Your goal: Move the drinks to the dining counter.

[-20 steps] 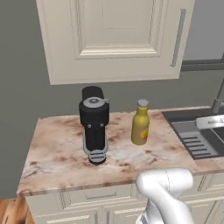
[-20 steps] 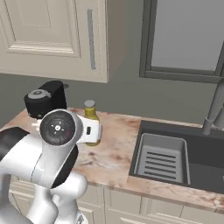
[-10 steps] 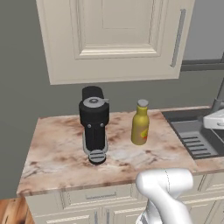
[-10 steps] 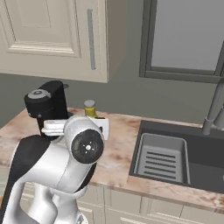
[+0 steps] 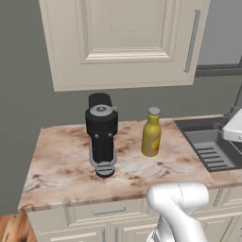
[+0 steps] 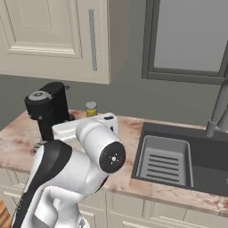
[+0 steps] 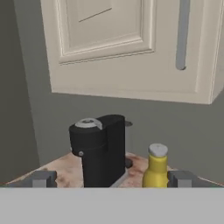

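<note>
Brown-and-cream marble-patterned countertop [image 5: 61, 156] over cream drawers carries a black coffee machine [image 5: 101, 133] and, just to its right, an upright mustard-yellow bottle with a grey round cap [image 5: 151, 133]. The two stand near each other, not touching. A dark sink basin [image 5: 210, 147] is set into the countertop's right end.

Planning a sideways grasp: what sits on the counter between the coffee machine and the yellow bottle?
Nothing: in the left base view, bare marble counter separates the coffee machine from the bottle.
</note>
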